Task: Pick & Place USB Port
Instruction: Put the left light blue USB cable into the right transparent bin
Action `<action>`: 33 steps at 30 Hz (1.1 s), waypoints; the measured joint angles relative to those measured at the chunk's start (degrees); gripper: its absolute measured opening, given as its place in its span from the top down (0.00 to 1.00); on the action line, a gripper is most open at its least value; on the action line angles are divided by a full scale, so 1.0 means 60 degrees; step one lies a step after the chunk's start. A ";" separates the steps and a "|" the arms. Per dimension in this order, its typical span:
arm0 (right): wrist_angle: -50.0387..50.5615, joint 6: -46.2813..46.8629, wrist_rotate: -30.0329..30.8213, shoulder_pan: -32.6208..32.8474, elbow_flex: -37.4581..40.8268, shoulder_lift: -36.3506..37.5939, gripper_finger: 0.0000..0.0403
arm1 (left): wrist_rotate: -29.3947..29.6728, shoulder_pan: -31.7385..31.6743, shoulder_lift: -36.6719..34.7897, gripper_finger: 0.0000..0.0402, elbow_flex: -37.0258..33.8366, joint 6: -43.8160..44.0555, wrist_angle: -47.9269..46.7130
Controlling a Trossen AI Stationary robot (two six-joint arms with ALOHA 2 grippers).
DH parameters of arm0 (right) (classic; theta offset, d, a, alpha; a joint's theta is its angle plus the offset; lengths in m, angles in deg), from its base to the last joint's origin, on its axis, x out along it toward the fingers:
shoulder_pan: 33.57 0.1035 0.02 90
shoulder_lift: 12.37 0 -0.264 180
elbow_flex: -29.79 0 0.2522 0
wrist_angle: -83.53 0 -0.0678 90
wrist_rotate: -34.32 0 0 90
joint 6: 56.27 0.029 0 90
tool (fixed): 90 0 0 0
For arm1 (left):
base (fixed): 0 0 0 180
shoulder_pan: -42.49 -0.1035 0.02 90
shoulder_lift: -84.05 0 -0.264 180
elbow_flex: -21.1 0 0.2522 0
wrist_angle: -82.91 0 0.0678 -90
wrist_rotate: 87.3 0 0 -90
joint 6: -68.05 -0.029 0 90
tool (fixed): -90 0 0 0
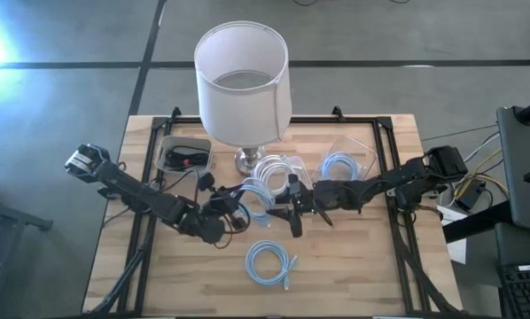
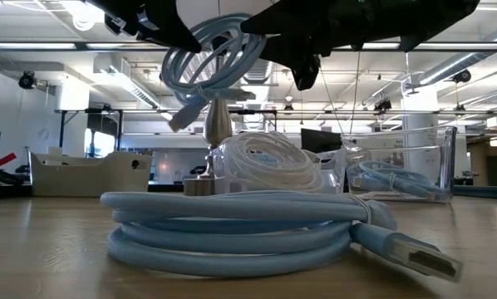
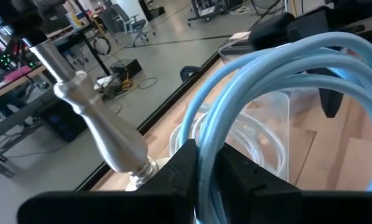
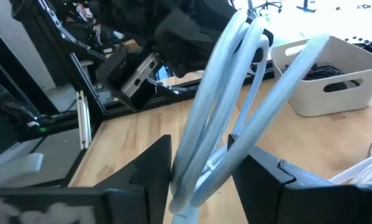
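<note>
A coiled light blue USB cable hangs in the air over the table's middle, between my two grippers. My left gripper comes at it from the table's left and is shut on it. My right gripper comes from the right, its fingers on either side of the coil's strands. In the low view the coil hangs high, with a plug end dangling below. A second blue coil lies flat on the table near the front edge. My left gripper pinches several strands of the coil between its two fingers, coming roughly level from the table's left. The coil stands out beyond the fingers, clear of the table. My right gripper has several strands of the coil's other side between its two fingers, which come roughly level from the table's right and lie across the strands. The strands fill the gap between the fingers. The coil is clear of the table.
A lamp with a white shade and a metal stem stands at the far middle. Clear containers with coiled cables sit beside its base. A white bin with black cables is at the far left. Bare wood lies along the front.
</note>
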 joint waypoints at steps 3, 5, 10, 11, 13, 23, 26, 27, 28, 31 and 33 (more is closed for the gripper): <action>0.0078 -0.0009 0.0000 0.0000 0.0000 0.0000 0.68 | 0.0000 0.0000 0.0134 0.88 0.0000 0.0002 0.0003; 0.0234 -0.0007 0.0007 0.0000 0.0000 0.0000 0.74 | -0.0012 0.0000 0.0231 0.87 0.0000 -0.0001 0.0007; 0.0493 -0.0003 0.0036 -0.0004 0.0000 0.0000 0.89 | -0.0069 -0.0018 0.0359 0.85 0.0000 0.0014 -0.0011; 0.0506 -0.0003 0.0029 -0.0004 0.0000 0.0000 0.91 | -0.0189 -0.0026 0.0360 0.84 0.0000 0.0010 -0.0014; 0.0514 -0.0003 0.0029 0.0000 0.0000 0.0001 0.93 | -0.0339 -0.0042 0.0357 0.83 0.0000 0.0029 -0.0004; 0.0531 0.0212 0.0027 0.0000 0.0000 0.0018 0.90 | -0.0431 -0.0084 0.0357 0.82 0.0000 -0.0336 -0.0011; 0.0611 0.0215 0.0033 -0.0004 0.0000 0.0038 0.90 | -0.0612 -0.0109 0.0357 0.78 0.0000 -0.0602 -0.0020; 0.0739 0.0206 0.0033 -0.0004 0.0000 0.0083 0.90 | -0.0686 -0.0109 0.0357 0.76 0.0000 -0.0663 -0.0018; 0.0858 0.0188 0.0036 -0.0004 0.0000 0.0114 0.90 | -0.0728 -0.0109 0.0357 0.74 0.0000 -0.0704 -0.0020; 0.1427 0.0177 0.0313 -0.0004 0.0000 0.0348 0.90 | -0.0732 -0.0109 0.0357 0.68 0.0000 -0.0726 -0.0040; 0.1980 0.0179 0.0601 -0.0004 0.0000 0.0618 0.90 | -0.0729 -0.0109 0.0357 0.64 0.0000 -0.0727 -0.0040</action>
